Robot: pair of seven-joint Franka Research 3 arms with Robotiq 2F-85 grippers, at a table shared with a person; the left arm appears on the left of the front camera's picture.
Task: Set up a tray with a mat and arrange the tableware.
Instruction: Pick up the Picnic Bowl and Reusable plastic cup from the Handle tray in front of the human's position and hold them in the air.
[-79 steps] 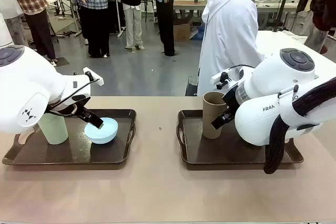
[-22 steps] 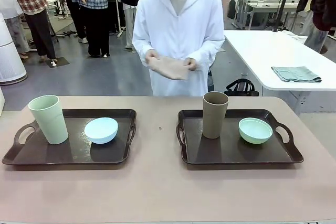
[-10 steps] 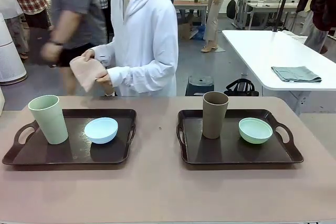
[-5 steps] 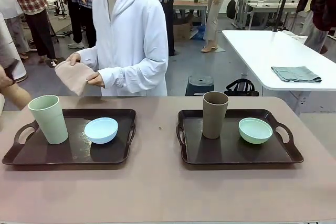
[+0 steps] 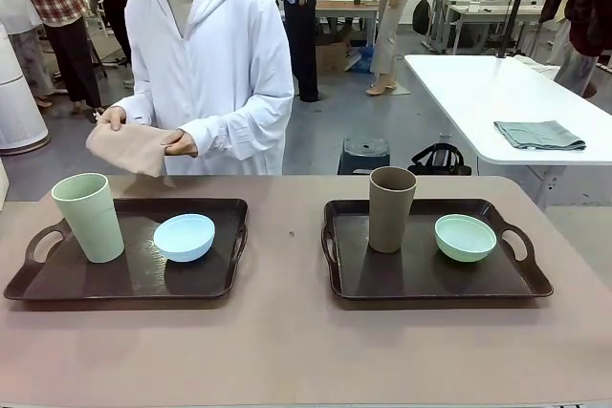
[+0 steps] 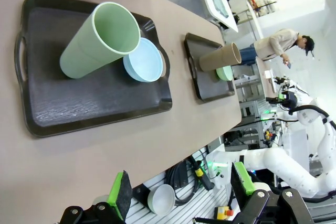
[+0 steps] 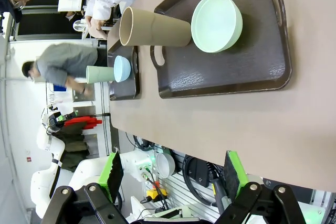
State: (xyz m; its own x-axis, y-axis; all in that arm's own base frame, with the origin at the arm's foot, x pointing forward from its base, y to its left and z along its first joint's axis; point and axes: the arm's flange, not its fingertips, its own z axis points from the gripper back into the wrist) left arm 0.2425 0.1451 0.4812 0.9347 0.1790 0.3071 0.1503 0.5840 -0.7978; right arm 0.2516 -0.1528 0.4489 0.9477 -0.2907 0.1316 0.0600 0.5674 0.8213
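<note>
Two dark brown trays rest on the table. The left tray (image 5: 57,284) carries a pale green cup (image 5: 88,217) and a light blue bowl (image 5: 185,237). On the right tray (image 5: 411,284) stand a brown cup (image 5: 391,208) and a pale green bowl (image 5: 466,237). A person in a white coat at the far left side holds a folded tan mat (image 5: 129,147) in both hands above the table's far edge. My left gripper (image 6: 181,190) is open, high off the table, looking at the left tray (image 6: 79,108). My right gripper (image 7: 173,174) is open too, back from the right tray (image 7: 220,72).
A white side table (image 5: 497,93) with a folded grey cloth (image 5: 540,134) stands at the back right. Other people stand farther off in the room. Bare table surface (image 5: 287,351) lies in front of and between the trays.
Both arms have drawn back out of the front view since the earliest frame. The person with the mat walked from the middle to the left tray's far side and lowered the mat.
</note>
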